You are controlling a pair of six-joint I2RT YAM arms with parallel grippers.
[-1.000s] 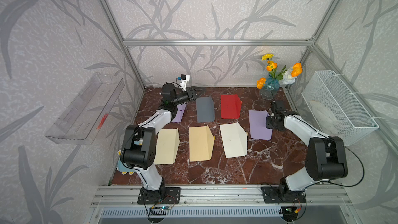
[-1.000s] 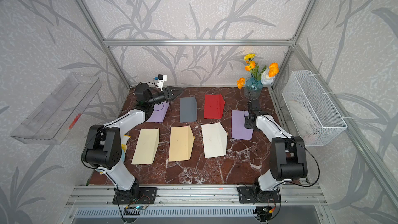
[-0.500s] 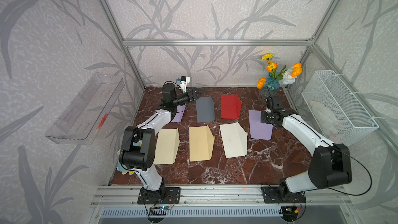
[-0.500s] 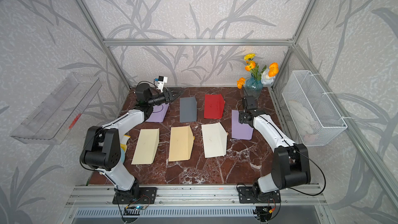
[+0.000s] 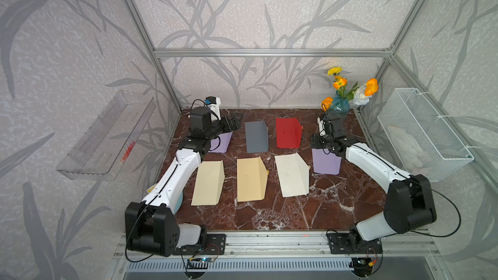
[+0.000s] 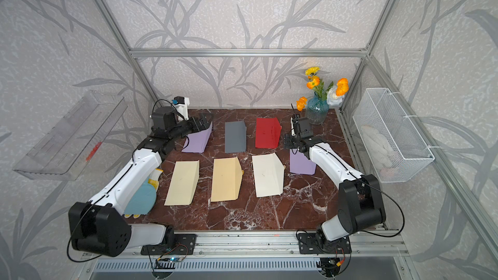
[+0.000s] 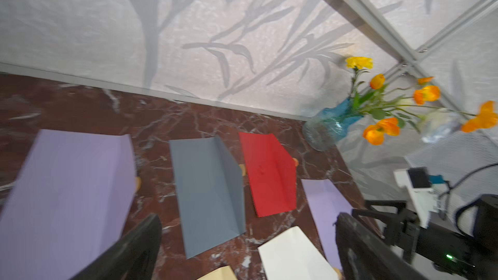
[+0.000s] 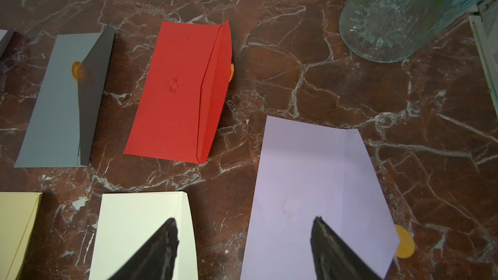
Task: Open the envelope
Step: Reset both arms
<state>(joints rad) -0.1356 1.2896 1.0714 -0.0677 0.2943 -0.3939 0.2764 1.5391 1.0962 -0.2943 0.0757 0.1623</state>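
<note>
Veined brown marble tabletop bears creased paper envelopes; left gripper and right gripper gape empty.

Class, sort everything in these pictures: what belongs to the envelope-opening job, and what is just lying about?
Job: left purple envelope, grey envelope, red envelope, right purple envelope, cream envelope, tan envelope, white envelope, left gripper, right gripper, both open.

Lying about: flower vase, wire basket, clear tray, teal mitt.
</note>
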